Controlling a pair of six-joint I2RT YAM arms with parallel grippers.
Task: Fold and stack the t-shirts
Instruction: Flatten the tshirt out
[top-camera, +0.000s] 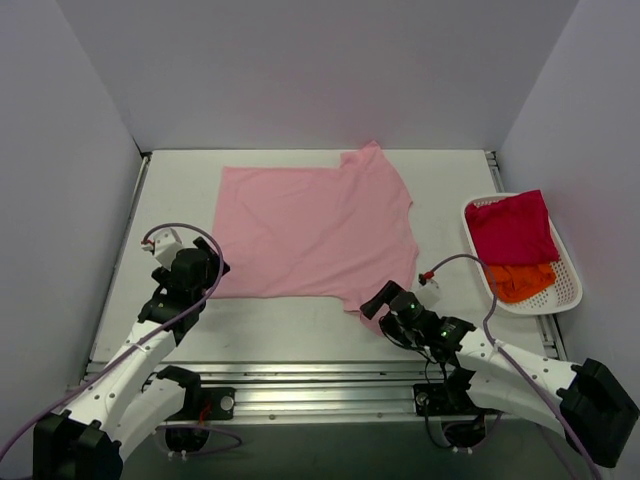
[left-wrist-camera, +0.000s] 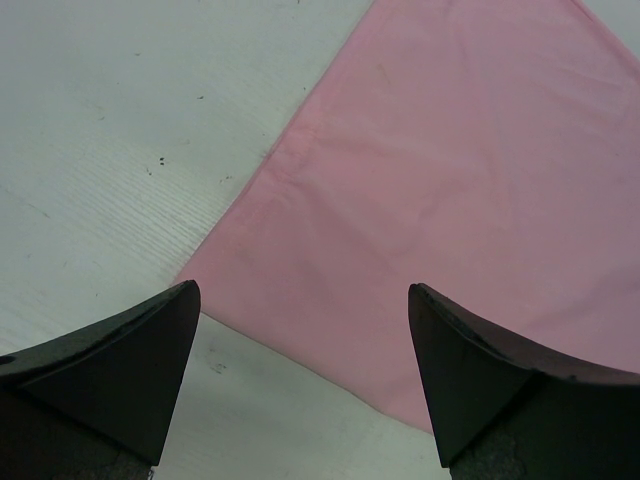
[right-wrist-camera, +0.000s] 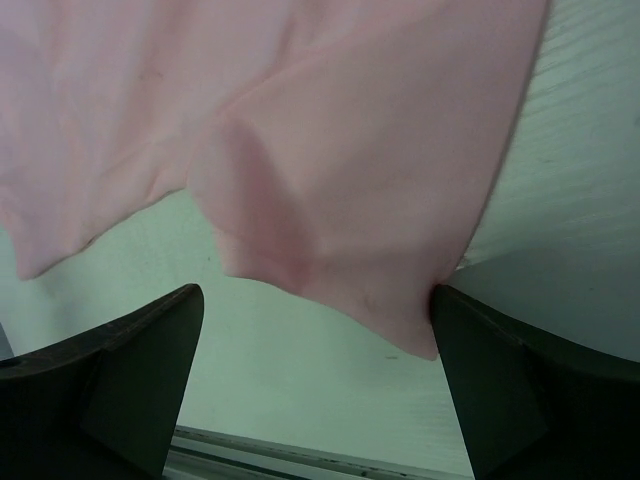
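Two empty, wide-open claws: we see the left gripper (left-wrist-camera: 300, 305) and right gripper (right-wrist-camera: 315, 300) at the pink shirt's (top-camera: 315, 230) near corners. It lies flat on the table (top-camera: 180, 200); red shirt (top-camera: 510, 228), orange shirt (top-camera: 522, 280) in basket (top-camera: 575, 290).

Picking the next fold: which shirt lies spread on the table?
The light pink t-shirt, spread flat on the table; the magenta-red shirt and orange shirt sit bunched in the white basket.

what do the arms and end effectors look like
The left arm and right arm have white links with black joints and bases. The left end effector and right end effector each have two dark wedge-shaped fingers. A lavender cable loops off each wrist; small green lights dot the right arm.
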